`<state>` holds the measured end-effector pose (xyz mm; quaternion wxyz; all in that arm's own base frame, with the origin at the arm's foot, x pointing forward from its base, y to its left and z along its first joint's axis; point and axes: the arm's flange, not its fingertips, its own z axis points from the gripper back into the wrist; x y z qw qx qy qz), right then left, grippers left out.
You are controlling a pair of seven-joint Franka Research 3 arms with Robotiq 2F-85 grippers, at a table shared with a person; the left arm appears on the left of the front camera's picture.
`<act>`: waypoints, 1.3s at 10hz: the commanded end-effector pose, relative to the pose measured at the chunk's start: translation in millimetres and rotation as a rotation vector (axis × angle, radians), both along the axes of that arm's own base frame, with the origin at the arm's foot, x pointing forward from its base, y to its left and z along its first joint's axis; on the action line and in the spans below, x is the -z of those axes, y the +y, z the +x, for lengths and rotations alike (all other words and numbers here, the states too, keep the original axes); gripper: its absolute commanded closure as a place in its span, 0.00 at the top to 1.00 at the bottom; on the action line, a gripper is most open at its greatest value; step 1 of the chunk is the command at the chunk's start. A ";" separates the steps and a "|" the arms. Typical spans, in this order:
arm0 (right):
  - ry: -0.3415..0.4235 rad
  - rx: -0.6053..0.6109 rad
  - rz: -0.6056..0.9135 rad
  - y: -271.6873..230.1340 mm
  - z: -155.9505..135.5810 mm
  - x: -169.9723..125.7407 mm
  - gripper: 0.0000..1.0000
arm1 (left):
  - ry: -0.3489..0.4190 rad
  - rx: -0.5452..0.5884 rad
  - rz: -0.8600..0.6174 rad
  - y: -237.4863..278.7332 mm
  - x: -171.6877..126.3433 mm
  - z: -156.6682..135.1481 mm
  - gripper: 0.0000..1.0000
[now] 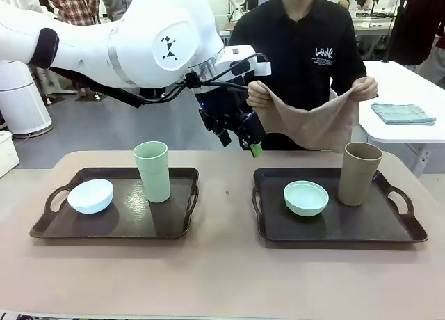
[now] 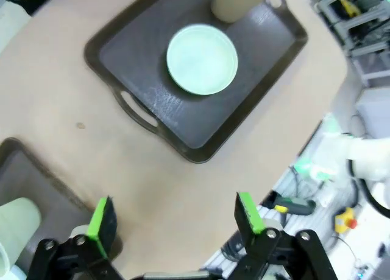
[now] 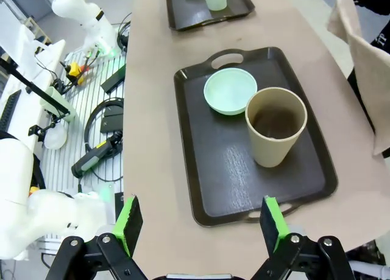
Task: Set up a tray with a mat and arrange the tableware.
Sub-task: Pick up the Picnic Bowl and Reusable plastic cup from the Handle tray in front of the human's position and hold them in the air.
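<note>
Your left claw [image 2: 175,215] stands wide open with nothing between its green pads. It hangs in the air over the far side of the counter [image 1: 222,278], between the two trays, and its tips point down toward the right. Just beside it, on the far side, a person holds up a tan cloth mat [image 1: 316,125], stretched between one hand [image 1: 259,94] and the other hand [image 1: 364,89]. The claw is near the mat's left corner but I cannot tell that it touches it.

Your right claw [image 3: 201,224] is also spread wide and empty. It hovers high beyond the right end of the right tray [image 1: 334,226] and looks down along it.

The tableware sits on bare trays. The mint green bowl [image 1: 306,197] and the brown-tan cup [image 1: 359,174] stand close together on the right tray. The pale blue bowl [image 1: 90,195] and the light green cup [image 1: 152,171] are on the left tray [image 1: 111,226]. No mat lies on either tray yet.

The step in hand looks like the handover of the mat. Next, bring the left claw onto the cloth's edge close below the person's fingers, where it is taut, and pinch fully, since thin limp cloth slips easily. A tray probably needs clearing before the mat goes down.
</note>
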<state>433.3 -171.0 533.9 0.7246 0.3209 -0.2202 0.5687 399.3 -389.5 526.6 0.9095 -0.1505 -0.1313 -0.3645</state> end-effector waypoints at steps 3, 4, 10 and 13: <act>-0.117 -0.035 0.002 -7.6 33.0 29.1 1.00 | 0.107 -0.305 0.084 -79.9 -3.0 4.5 1.00; -0.188 -0.059 0.056 -12.2 48.8 49.5 1.00 | 0.119 -0.344 0.129 -110.7 -8.0 4.5 1.00; -0.205 0.057 0.088 -19.0 76.3 96.9 1.00 | 0.087 -0.387 0.178 -144.3 16.5 -14.7 1.00; -0.206 0.009 0.218 -20.8 98.5 100.4 1.00 | 0.137 -0.416 0.137 -161.0 24.9 -5.0 1.00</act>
